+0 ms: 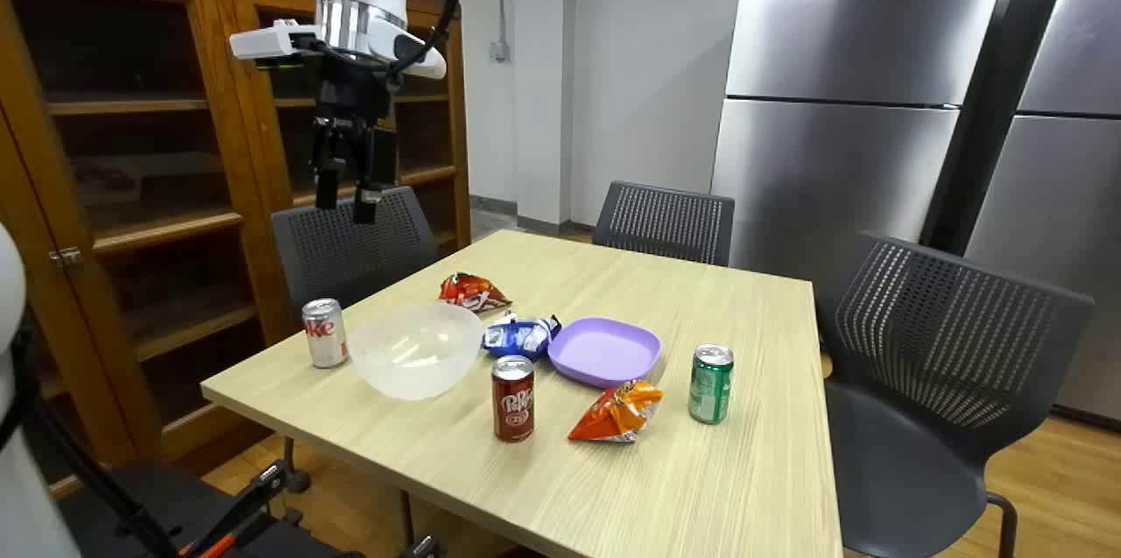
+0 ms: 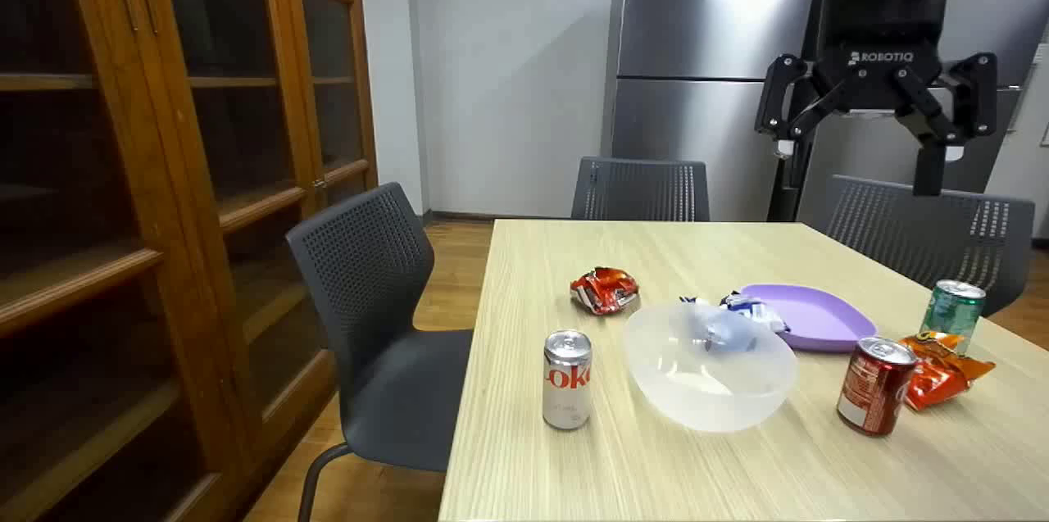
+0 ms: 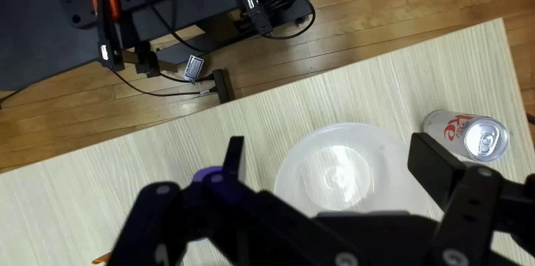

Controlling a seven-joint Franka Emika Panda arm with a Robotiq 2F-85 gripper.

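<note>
The hand (image 2: pixel 860 171) hung in the air well above the desk (image 1: pixel 701 488), open, its two fingers (image 3: pixel 434 170) spread wide apart and pointing down. Nearest below it was the frosted bowl (image 1: pixel 412 378), which showed between the fingers in the wrist view. The bowl stood mouth up on the desk, and the pale wood grain came through its bottom.

A silver Coke can (image 2: pixel 567 391) stood upright just beside the bowl, near the desk's edge, with a small gap between the two. On the bowl's opposite side a crumpled blue packet (image 1: pixel 518 336) lay between it and a shallow purple plate (image 1: pixel 604 352); whether the packet touched the bowl, I could not tell. A dark red Dr Pepper can (image 1: pixel 513 405) stood near the bowl as well, and beside that can lay an orange packet (image 1: pixel 617 412). A green can (image 1: pixel 710 387) was upright on the orange packet's other side. A red packet (image 2: pixel 605 291) lay apart from these, towards the side of the desk that faced the wooden cabinet (image 2: pixel 143 137). Dark grey chairs (image 1: pixel 666 221) stood around the desk, with steel fridges (image 1: pixel 849 32) beyond.
</note>
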